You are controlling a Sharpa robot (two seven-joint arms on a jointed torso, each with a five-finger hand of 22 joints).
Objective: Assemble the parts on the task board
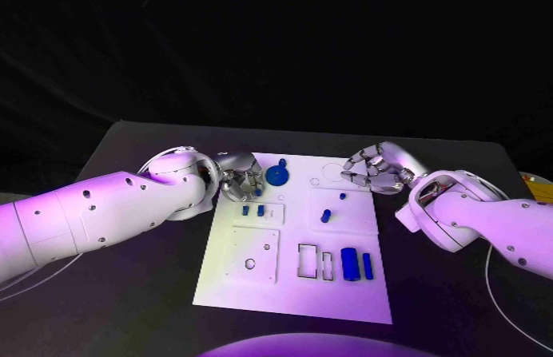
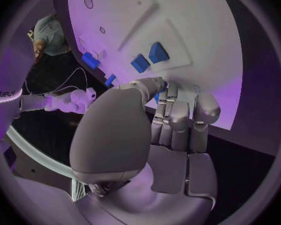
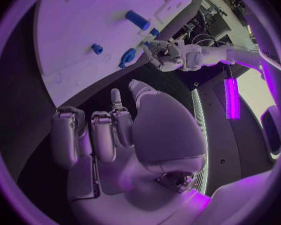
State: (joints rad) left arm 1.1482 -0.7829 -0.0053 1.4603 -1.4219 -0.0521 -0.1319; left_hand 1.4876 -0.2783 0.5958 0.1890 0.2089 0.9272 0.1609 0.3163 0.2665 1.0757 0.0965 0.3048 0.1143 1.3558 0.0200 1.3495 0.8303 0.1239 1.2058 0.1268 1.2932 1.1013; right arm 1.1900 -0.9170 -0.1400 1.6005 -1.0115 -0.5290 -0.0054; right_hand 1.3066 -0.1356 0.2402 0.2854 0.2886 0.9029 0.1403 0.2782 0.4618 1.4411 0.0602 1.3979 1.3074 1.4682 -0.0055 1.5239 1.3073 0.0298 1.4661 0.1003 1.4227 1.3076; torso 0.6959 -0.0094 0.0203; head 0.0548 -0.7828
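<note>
Fingers of the left hand [image 1: 236, 178] are curled together at the task board [image 1: 248, 289] left edge; whether they hold anything cannot be told. Fingers of the right hand [image 1: 375, 168] are half curled and hold nothing, poised beside the far right edge. Nearest lie two upright blue bars [image 1: 356, 263] beside a rectangular slot, likely staged for insertion; farther off, a round blue part [image 1: 279, 173] sits by the left hand.
</note>
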